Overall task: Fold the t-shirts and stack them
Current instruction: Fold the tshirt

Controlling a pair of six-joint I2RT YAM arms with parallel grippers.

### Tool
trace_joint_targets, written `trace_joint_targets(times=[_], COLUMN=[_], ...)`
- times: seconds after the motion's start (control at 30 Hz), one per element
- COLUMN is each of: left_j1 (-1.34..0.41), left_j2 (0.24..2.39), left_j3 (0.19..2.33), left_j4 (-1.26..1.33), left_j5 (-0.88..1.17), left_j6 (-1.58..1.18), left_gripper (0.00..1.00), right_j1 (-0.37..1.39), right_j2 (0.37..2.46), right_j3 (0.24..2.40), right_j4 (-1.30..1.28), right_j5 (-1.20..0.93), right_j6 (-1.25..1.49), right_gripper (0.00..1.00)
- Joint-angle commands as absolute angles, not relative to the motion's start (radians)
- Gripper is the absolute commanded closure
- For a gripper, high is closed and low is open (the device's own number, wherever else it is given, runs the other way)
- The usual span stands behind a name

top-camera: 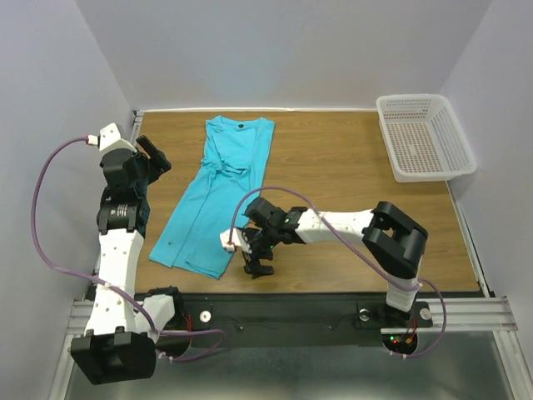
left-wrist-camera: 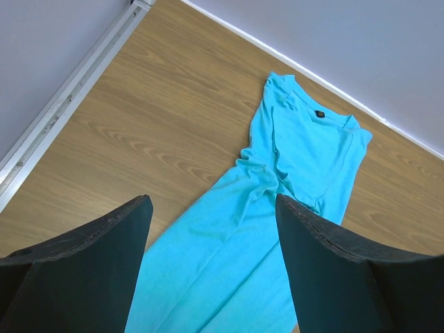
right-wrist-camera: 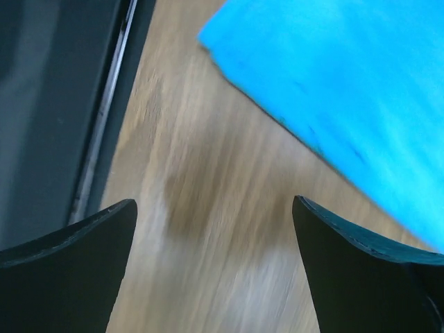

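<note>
One turquoise t-shirt [top-camera: 212, 196] lies folded lengthwise into a long strip on the wooden table, collar at the far end, hem toward the near edge. In the left wrist view the t-shirt [left-wrist-camera: 277, 201] stretches away with a small dark mark at its collar. My left gripper [top-camera: 154, 155] hovers open to the left of the shirt's middle, holding nothing. My right gripper [top-camera: 258, 267] stands open just right of the hem's near corner, above bare wood. The right wrist view shows the t-shirt's edge [right-wrist-camera: 347, 90] at upper right, nothing between the jaws.
A white mesh basket [top-camera: 426, 137] sits at the far right corner of the table [top-camera: 333, 167]. The black base rail [top-camera: 291, 312] runs along the near edge, close to my right gripper. Grey walls close in the left, far and right sides.
</note>
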State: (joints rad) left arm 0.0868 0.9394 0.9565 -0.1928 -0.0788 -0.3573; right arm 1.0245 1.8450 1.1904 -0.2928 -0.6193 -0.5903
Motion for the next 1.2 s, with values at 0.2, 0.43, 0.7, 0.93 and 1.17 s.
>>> trace_joint_targets(times=[0.2, 0.43, 0.7, 0.93, 1.17], left_j1=[0.095, 0.098, 0.1, 0.101, 0.101], left_j2=[0.896, 0.868, 0.851, 0.802, 0.744], left_j3=[0.968, 0.979, 0.976, 0.962, 0.951], left_j4=[-0.209, -0.222, -0.222, -0.239, -0.27], left_j5=[-0.094, -0.089, -0.075, -0.061, -0.08], left_j6=[-0.296, -0.29, -0.313, -0.299, -0.276], left_gripper=[0.17, 0.17, 0.16, 0.15, 0.16], right_j1=[1.138, 1.183, 1.196, 1.198, 1.224], right_j2=[1.993, 1.97, 1.913, 1.931, 1.977], right_j3=[1.399, 1.442, 1.368, 1.379, 1.353], right_j4=[-0.245, -0.411, -0.333, -0.324, -0.23], right_j5=[-0.365, -0.337, -0.334, -0.38, -0.411], right_j6=[-0.934, -0.986, -1.1, -1.135, -1.169], right_gripper=[0.0, 0.0, 0.0, 0.0, 0.15])
